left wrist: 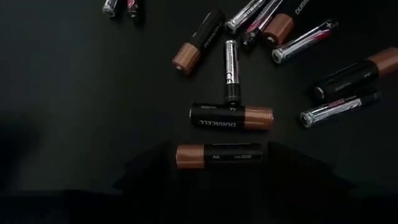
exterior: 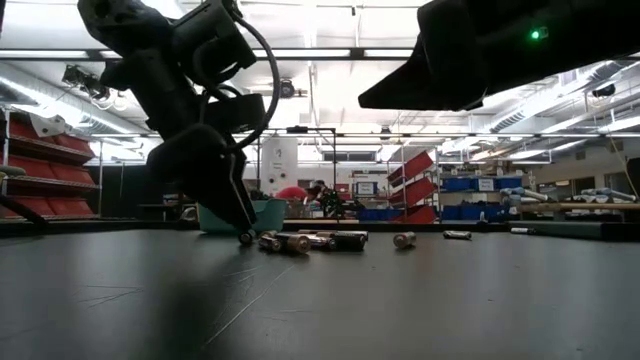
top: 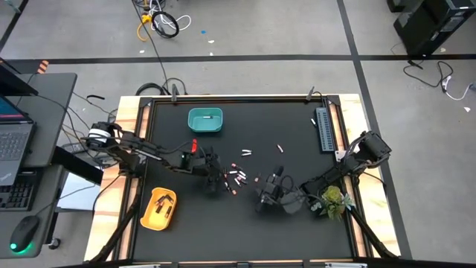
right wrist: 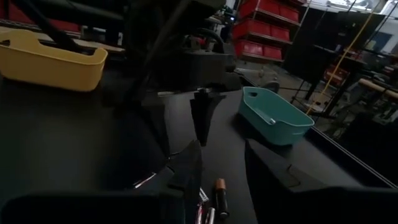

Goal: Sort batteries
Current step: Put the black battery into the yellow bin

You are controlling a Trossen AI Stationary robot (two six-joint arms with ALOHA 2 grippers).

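Surface: a black mat (top: pixel 245 216) framed in pale wood, with a workshop of red and blue shelf bins beyond it in the low view.
Yellow bin: the yellow bin (top: pixel 159 208) sits at the near left corner of the surface, with small items inside that are too small to tell.
Right hand: the right hand (top: pixel 266 195) hangs well above the near middle of the surface, its fingers parted with nothing between them; in its wrist view a copper-tipped battery (right wrist: pixel 221 198) lies just ahead of it.
Plant: a small green plant (top: pixel 332 199) stands beside the right arm.
Left hand: the left hand (top: pixel 214 181) is down at the surface on the left edge of the battery pile, released wide, its fingers straddling one black and copper battery (left wrist: pixel 219 155) without clamping it.
Batteries: the batteries (top: pixel 236 179) lie scattered at mid-surface, fat black and copper ones mixed with slim silver ones; a few strays (top: pixel 245 152) rest farther back.
Teal bin: the teal bin (top: pixel 205 121) stands at the far side, holding one pale cylinder.
Grey strip: a ribbed grey strip (top: pixel 324 127) lies along the far right edge.
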